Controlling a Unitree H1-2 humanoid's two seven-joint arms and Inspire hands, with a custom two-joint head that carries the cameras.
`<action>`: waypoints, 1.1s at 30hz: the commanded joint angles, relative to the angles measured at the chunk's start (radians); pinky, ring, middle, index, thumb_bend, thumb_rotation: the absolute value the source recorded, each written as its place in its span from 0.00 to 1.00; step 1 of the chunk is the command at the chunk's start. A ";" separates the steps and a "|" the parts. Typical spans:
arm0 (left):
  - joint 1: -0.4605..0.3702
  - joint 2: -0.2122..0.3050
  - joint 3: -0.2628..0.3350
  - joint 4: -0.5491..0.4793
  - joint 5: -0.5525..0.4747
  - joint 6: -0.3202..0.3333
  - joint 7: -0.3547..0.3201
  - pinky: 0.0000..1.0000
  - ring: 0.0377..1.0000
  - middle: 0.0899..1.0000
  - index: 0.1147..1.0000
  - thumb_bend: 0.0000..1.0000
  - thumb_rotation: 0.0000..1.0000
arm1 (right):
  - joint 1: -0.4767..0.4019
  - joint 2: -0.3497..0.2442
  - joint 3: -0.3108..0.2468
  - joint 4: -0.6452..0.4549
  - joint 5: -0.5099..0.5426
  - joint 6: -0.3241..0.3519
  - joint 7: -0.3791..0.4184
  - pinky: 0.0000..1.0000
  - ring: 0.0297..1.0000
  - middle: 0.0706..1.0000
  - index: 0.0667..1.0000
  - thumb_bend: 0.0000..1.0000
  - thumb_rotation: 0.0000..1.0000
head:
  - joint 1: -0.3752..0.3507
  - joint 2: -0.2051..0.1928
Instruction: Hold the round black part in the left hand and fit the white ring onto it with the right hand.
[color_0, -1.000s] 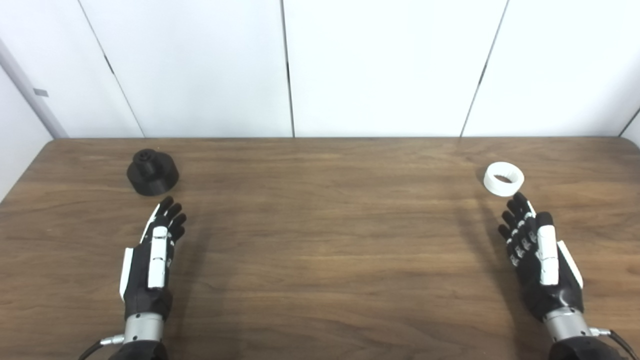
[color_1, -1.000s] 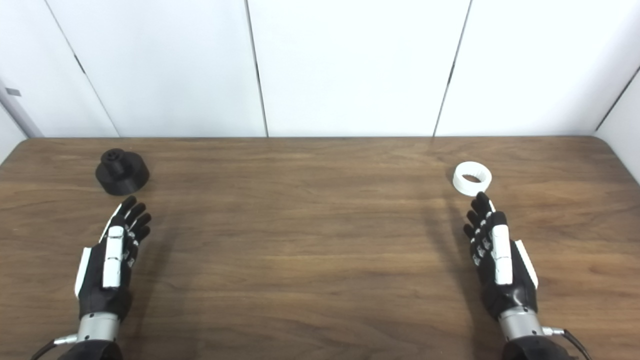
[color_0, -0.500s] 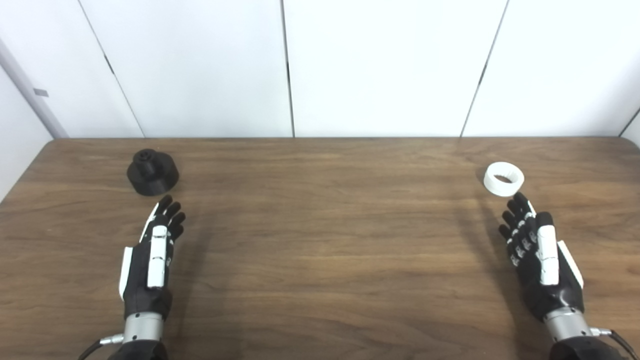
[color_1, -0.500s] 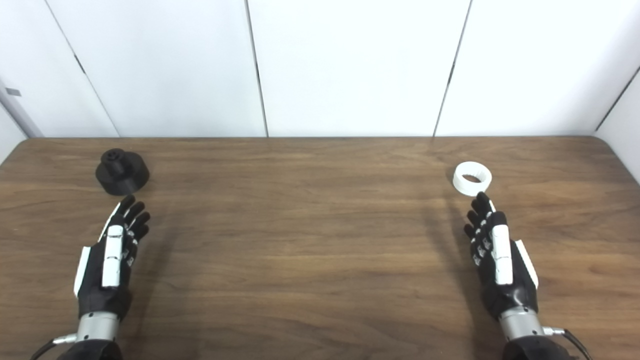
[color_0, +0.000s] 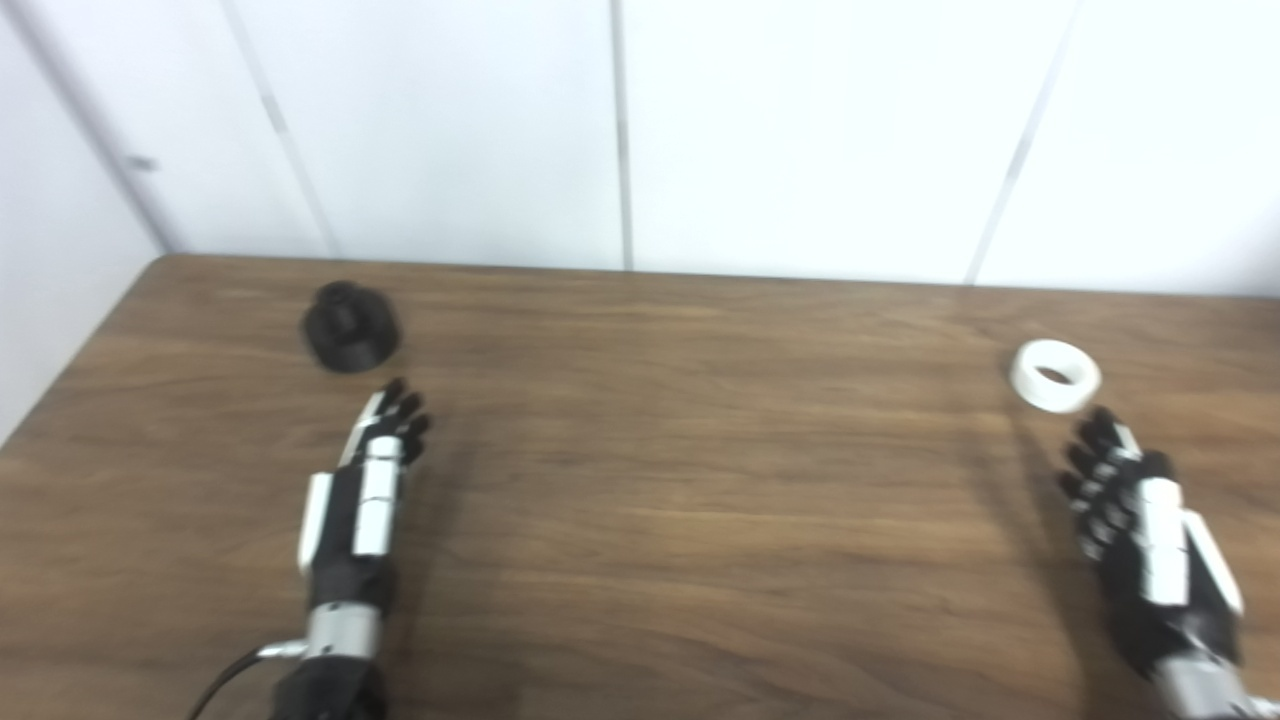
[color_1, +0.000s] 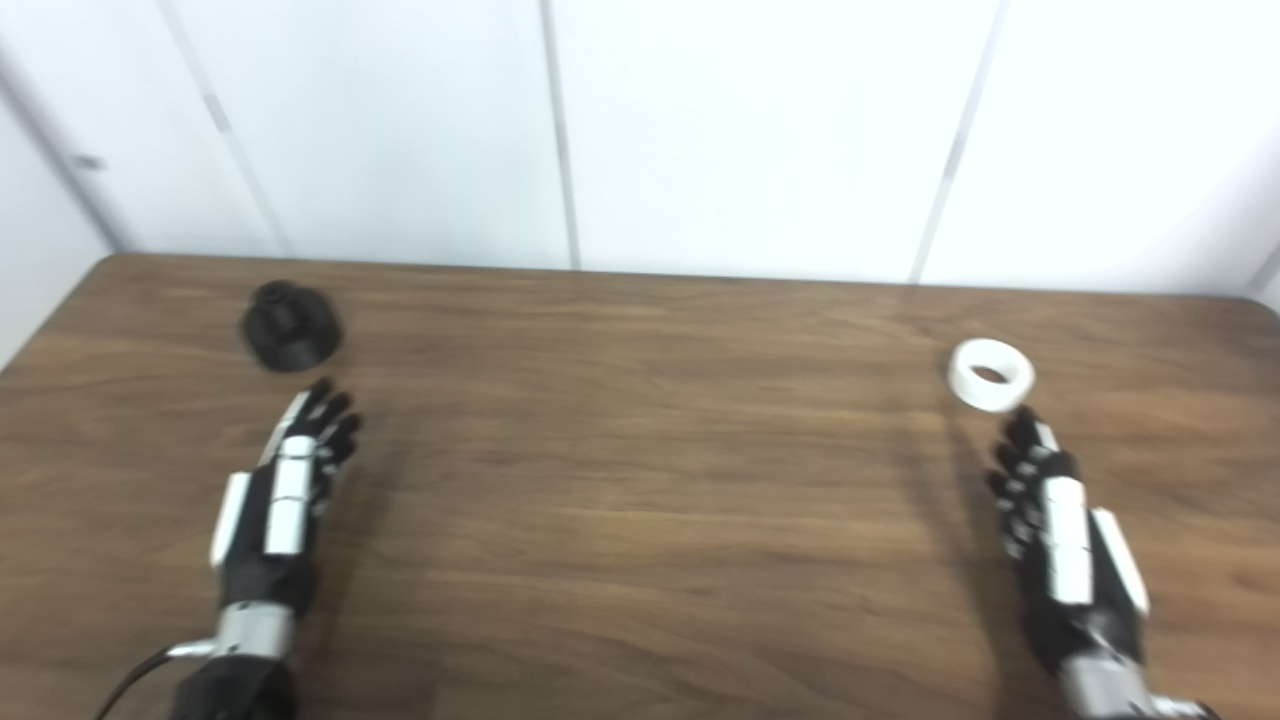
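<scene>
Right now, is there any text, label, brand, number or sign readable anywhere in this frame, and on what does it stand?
None can be read. The round black part, the white ring, the table, the wall panels and both hands, left hand and right hand, show no lettering; the frame is also motion-blurred.

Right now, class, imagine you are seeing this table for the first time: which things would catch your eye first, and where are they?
The white ring stands out brightly on the dark wooden table at far right, just beyond the open right hand. Opposite it, at far left, sits the round black part, just ahead of the open left hand. Neither hand holds anything.
</scene>
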 joint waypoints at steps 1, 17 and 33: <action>-0.015 -0.004 -0.010 -0.018 0.022 -0.051 0.007 0.95 0.91 0.92 0.94 0.50 0.92 | -0.016 -0.020 -0.008 -0.004 0.018 -0.047 0.020 1.00 1.00 1.00 1.00 0.57 1.00 | 0.018 -0.014; -0.003 -0.036 -0.031 0.016 0.066 -0.097 0.029 0.94 0.90 0.91 0.94 0.46 0.91 | -0.002 -0.014 0.003 -0.061 0.004 0.002 0.000 1.00 1.00 1.00 1.00 0.56 1.00 | 0.059 -0.101; -0.012 -0.037 -0.037 0.066 0.102 -0.136 0.050 0.92 0.89 0.90 0.93 0.46 0.89 | -0.003 -0.016 0.009 -0.057 -0.004 -0.005 0.004 1.00 1.00 1.00 1.00 0.52 1.00 | 0.064 -0.123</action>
